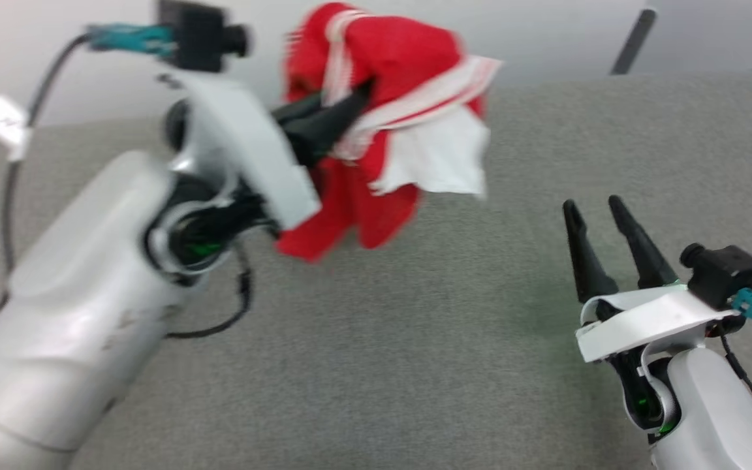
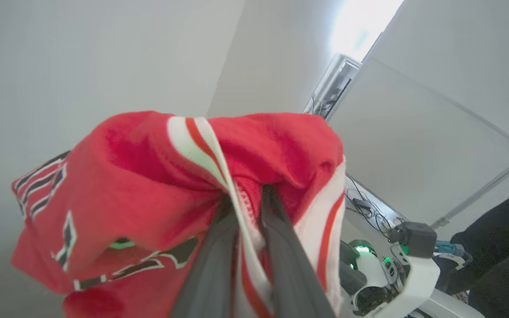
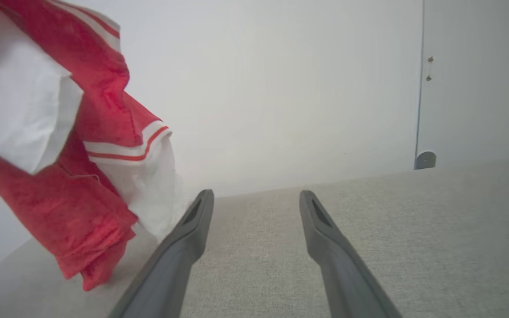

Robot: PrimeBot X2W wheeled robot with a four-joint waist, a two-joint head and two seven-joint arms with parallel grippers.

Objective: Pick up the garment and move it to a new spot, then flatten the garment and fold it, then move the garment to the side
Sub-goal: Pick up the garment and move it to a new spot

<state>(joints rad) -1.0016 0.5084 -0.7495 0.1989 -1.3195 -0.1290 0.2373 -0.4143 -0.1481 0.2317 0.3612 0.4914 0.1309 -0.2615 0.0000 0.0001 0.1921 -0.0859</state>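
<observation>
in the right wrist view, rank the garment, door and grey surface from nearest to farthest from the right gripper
From the right gripper:
1. grey surface, directly beneath it.
2. garment, hanging ahead at that view's left.
3. door, far right, beyond the surface's far edge.

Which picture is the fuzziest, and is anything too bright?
Head view: fuzziest; the garment and the left gripper pinching it have smeared edges. Left wrist view: the garment is fairly sharp, but a bright patch at top right glares white. Right wrist view: the grey surface and the open right gripper look crisp; the garment's nearest white part is soft.
</observation>
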